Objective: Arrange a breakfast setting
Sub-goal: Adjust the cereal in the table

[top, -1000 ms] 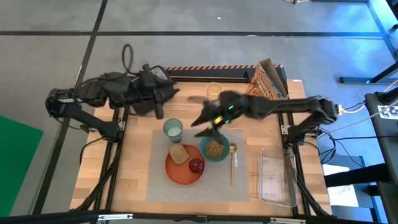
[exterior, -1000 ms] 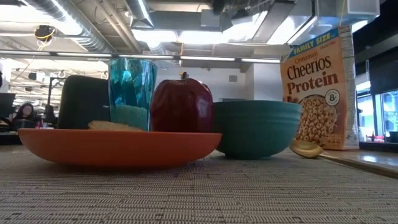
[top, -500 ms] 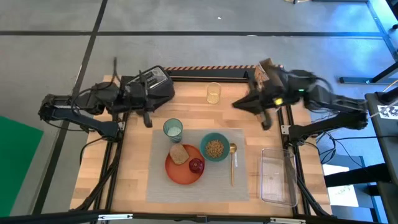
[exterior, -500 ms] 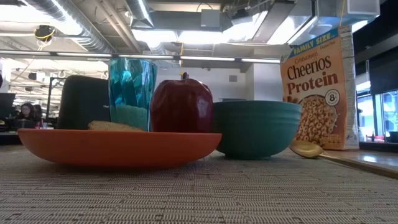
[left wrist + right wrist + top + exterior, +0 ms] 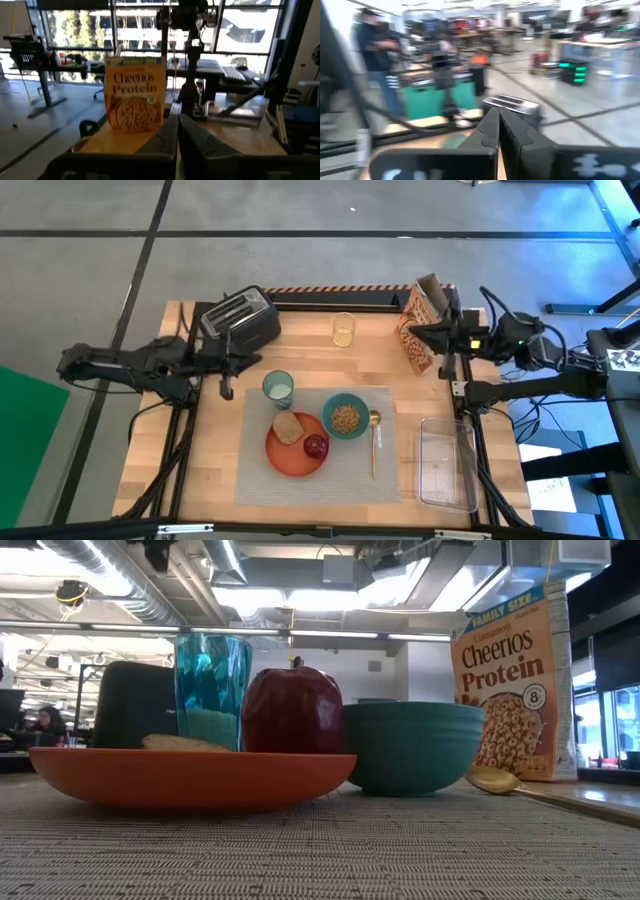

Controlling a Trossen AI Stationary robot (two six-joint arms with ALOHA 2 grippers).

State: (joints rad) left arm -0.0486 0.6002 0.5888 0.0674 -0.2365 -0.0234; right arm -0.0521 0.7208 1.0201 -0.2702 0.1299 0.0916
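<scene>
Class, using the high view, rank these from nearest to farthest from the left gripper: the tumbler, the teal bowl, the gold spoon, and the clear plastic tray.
From the left gripper, by the table's left edge:
1. Tumbler, just right of it, at the placemat's corner.
2. Teal bowl, mid-placemat.
3. Gold spoon, right of the bowl.
4. Clear plastic tray, at the table's right edge.

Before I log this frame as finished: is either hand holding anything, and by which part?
Nothing is held. The left hand and the right hand are both shut and empty, off the placemat.
</scene>
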